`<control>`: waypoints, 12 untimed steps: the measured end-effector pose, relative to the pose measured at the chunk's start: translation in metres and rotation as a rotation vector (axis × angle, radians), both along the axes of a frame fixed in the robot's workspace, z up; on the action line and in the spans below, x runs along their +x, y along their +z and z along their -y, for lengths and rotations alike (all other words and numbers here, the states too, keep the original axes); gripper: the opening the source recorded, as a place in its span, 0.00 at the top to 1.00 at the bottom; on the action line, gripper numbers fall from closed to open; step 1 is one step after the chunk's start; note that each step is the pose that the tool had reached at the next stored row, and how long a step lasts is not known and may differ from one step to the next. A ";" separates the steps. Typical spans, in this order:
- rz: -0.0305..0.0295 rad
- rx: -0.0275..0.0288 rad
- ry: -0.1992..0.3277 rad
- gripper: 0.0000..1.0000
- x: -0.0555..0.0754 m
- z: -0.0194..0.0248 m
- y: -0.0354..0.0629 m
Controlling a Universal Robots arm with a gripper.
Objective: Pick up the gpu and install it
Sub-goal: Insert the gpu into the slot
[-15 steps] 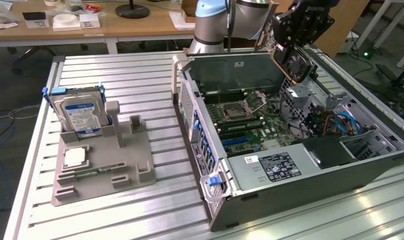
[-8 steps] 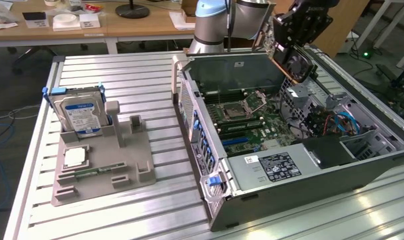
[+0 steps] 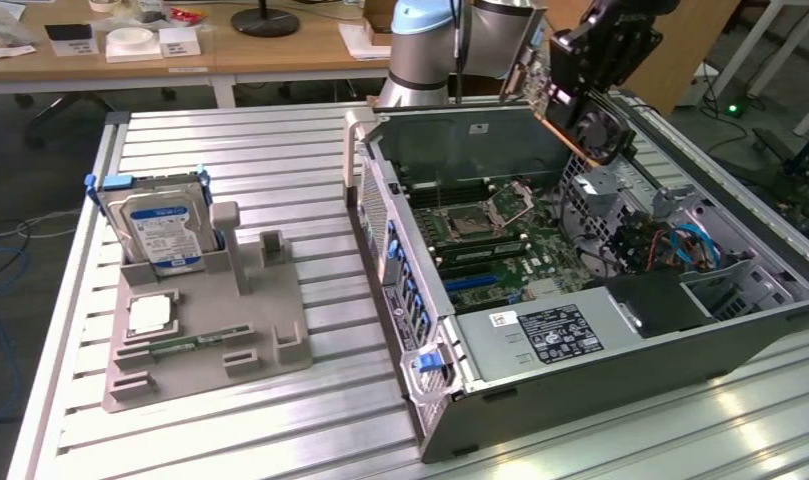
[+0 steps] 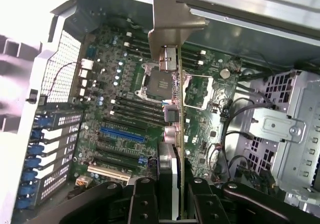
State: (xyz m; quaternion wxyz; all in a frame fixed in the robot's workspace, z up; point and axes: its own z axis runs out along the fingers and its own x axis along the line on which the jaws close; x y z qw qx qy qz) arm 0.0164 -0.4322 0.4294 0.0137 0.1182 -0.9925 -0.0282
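Gpu in air above open computer case, tilted, clear of motherboard. Hand clamped on card's edge, fingers either side. Wrist view: card edge-on, silver bracket at far end, over motherboard slots. Hard drive upright in grey holder on worktop.

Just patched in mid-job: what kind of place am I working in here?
Probably a robotics lab or test workshop: an open computer case lies on a slatted metal table, the gripper holds the gpu over it, and wooden desks stand behind.
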 end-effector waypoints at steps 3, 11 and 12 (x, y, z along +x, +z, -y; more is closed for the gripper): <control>0.0000 0.0000 0.029 0.72 0.000 0.0000 0.0000; 0.0000 0.0001 0.105 0.72 0.000 0.0001 0.0000; 0.0000 0.0001 0.116 0.72 0.000 0.0001 0.0000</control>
